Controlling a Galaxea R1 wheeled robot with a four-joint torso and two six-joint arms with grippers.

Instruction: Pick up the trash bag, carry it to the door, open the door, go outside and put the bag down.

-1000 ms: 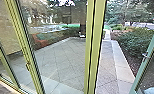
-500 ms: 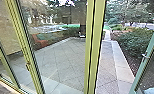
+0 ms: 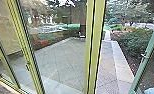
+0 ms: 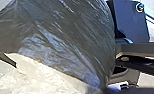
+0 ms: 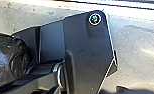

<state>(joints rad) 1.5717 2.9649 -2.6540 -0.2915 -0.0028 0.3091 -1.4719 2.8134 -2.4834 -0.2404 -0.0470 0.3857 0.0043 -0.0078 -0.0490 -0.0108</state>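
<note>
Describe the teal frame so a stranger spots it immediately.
In the head view, go right from the thick yellow-green post, past the pale paving strip. The teal frame slants there, bearing a small fitting; its colour sets it apart from the post.

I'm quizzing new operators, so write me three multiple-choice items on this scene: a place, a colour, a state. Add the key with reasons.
1. Where is the big bush?
A) Indoors
B) Beyond the pale border strip
C) In the middle of the paving

2. What colour is the trash bag?
A) Black
B) Red
C) Yellow

3. How does the teal-framed door stand?
A) Shut against the yellow-green post
B) Lying flat
C) Open

Key:
1 B: the head view shows it past the strip's far side.
2 A: the left wrist view shows dark, shiny plastic.
3 C: a wide gap separates its frame from the post.
</note>
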